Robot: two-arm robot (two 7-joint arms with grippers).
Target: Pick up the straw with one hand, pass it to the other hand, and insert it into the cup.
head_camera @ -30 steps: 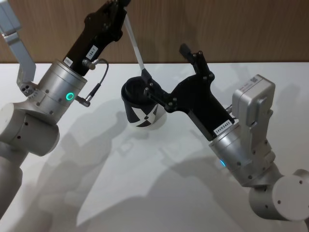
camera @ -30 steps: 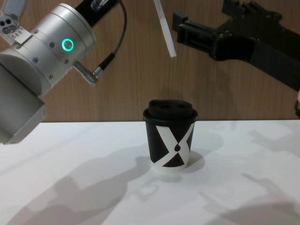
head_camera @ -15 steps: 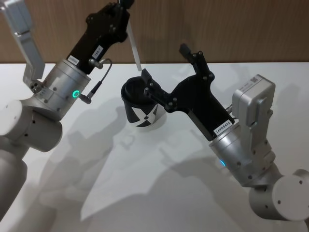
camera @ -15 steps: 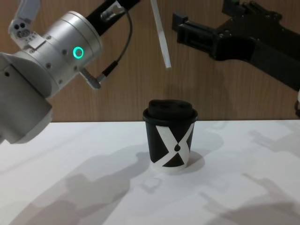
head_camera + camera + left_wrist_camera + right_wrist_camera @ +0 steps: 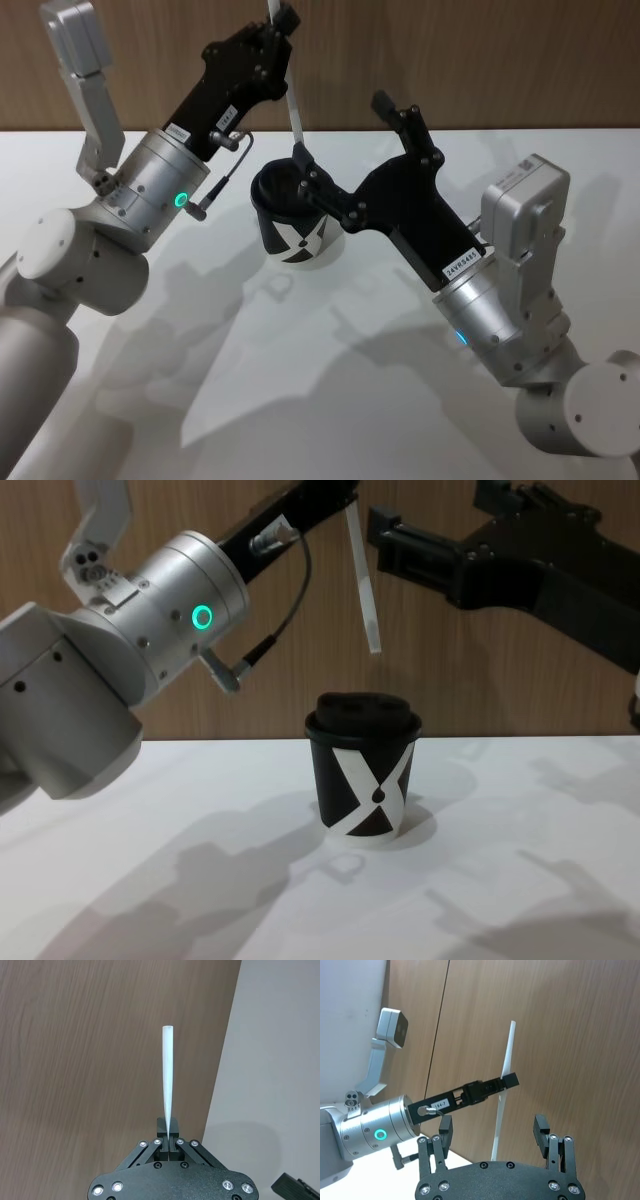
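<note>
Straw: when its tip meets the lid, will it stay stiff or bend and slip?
The straw hangs straight below the left end effector, so it probably holds its shape unloaded. It is thin and pinched far from its lower tip, so an off-centre push on the cup lid could bow it. Smooth surface; it may slide in the grip.

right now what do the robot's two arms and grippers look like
The left gripper is black and two-fingered, on a silver cylindrical wrist with a green ring light, a thin looped cable and small white labels. The right gripper is black with two linkage fingers and a white label, on a silver wrist with a small blue light and a grey box mounted beside it.
</note>
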